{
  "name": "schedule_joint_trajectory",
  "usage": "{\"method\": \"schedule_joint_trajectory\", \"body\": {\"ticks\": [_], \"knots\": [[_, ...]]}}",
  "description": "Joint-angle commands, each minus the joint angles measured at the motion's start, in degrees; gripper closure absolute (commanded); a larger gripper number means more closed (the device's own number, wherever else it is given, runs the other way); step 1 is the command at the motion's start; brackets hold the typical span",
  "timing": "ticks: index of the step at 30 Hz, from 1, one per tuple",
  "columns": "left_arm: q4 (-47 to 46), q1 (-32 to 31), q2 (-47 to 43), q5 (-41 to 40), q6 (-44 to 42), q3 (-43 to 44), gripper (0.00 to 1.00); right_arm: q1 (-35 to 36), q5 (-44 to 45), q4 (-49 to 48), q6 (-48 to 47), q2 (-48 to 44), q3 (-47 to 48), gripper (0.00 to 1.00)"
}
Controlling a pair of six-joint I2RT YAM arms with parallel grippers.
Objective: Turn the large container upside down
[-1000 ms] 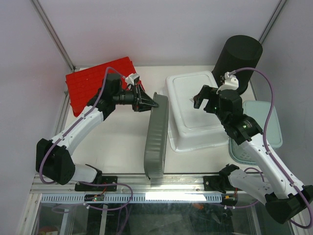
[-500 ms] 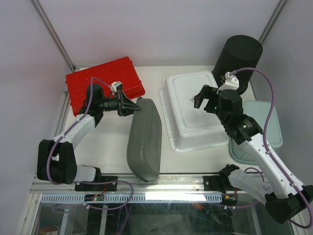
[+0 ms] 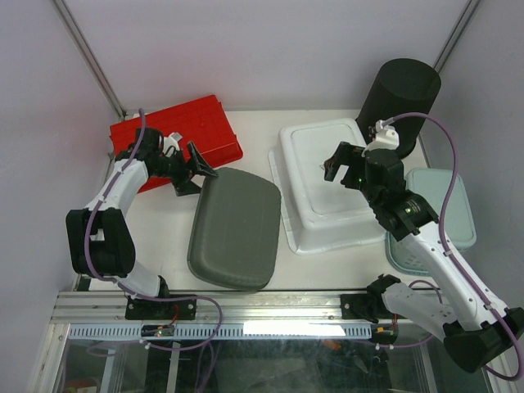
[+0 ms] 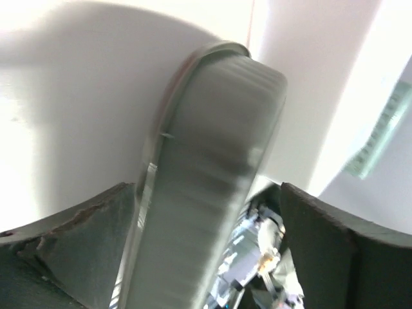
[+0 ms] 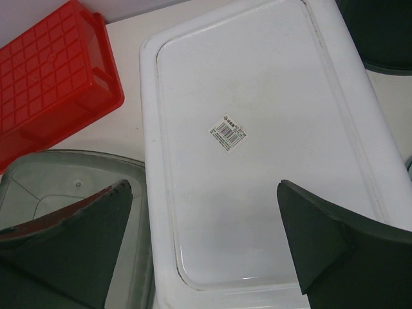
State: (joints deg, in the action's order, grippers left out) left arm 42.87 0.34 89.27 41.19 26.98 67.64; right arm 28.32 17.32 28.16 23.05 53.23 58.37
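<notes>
The large white tub [image 3: 323,184] lies at the centre right of the table with its flat base up and its flared rim down on the table. A barcode sticker shows on the base in the right wrist view [image 5: 257,96]. My right gripper [image 3: 334,168] hovers over the tub's right part, open and empty [image 5: 206,244], with the base between its spread fingers and below them. My left gripper [image 3: 195,172] is open at the far left corner of a grey container [image 3: 236,225]. That container's blurred edge [image 4: 206,161] runs between its fingers [image 4: 84,244]; I cannot tell whether they touch it.
A shallow red tray [image 3: 184,123] lies at the back left, behind the left gripper. A tall black bucket [image 3: 397,94] stands at the back right, behind the tub. A pale teal basket [image 3: 446,213] sits to the tub's right, under the right arm.
</notes>
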Motion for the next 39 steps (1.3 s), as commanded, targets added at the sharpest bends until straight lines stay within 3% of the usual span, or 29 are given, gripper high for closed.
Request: {"method": "schedule_joint_trajectory", "body": {"ticks": [1, 6, 11, 16, 22, 28, 32, 39], "knots": [[13.82, -0.29, -0.52, -19.96, -9.66, 10.34, 0.01, -0.27, 1.70, -2.42, 0.30, -0.02, 0.51, 0.01], [15.67, -0.34, -3.05, -31.42, -9.23, 20.20, 0.01, -0.30, 0.24, -1.91, 0.25, 2.03, 1.63, 0.01], [7.28, -1.95, -6.93, -33.40, -6.83, 23.25, 0.01, -0.28, -0.71, 2.04, 0.89, 7.45, 6.36, 0.01], [2.34, -13.35, -8.29, -40.47, -5.81, 27.55, 0.01, -0.32, 2.47, 10.11, 5.77, 14.49, 13.85, 0.01], [-5.12, -22.81, -7.76, -35.08, -6.53, 24.34, 0.01, -0.26, 13.91, 15.30, 11.61, 16.63, 16.39, 0.01], [-12.01, -25.20, -9.78, -33.49, -9.25, 18.01, 0.01, -0.24, 26.41, 10.77, 0.95, 13.92, 13.94, 0.01], [-14.85, -25.26, -11.44, -33.74, -10.08, 15.55, 0.01, -0.27, 29.03, 7.21, -3.13, 12.22, 14.09, 0.01], [-17.38, -25.21, -10.67, -35.17, -8.14, 17.80, 0.01, -0.26, 27.44, 8.90, 3.86, 13.19, 12.42, 0.01]]}}
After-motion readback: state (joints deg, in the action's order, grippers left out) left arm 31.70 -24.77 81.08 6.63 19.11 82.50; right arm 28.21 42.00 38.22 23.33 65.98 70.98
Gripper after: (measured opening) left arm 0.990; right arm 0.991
